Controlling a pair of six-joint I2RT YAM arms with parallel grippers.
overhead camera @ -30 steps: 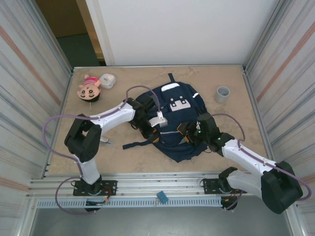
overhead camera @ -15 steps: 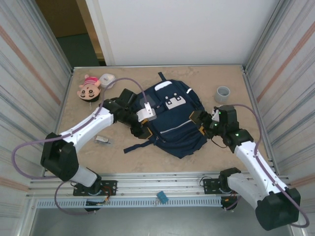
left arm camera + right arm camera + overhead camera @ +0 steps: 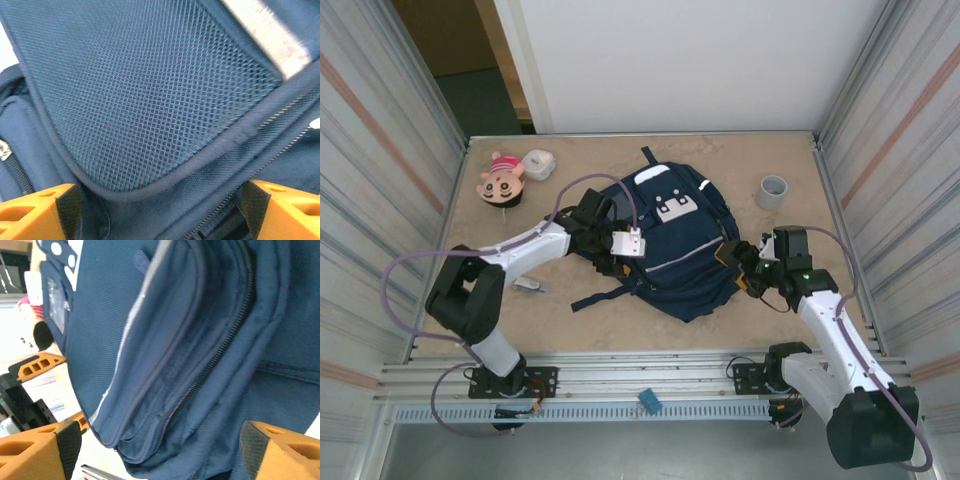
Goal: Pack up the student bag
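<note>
Both claws gape wide and grip nothing. The left gripper (image 3: 160, 212) faces the mesh pocket (image 3: 150, 100) of the student bag (image 3: 670, 255). The right gripper (image 3: 159, 452) faces a zipper (image 3: 210, 365). I judge the opening step is in hand; next I need to pinch a zipper pull.

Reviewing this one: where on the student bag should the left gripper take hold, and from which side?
Probably the piped rim of the mesh side pocket, approached from the student bag's left edge. The bag lies flat, front up, so its broad panels offer little to pinch; that rim is a thick ridge sitting between the left gripper's open fingers.
</note>
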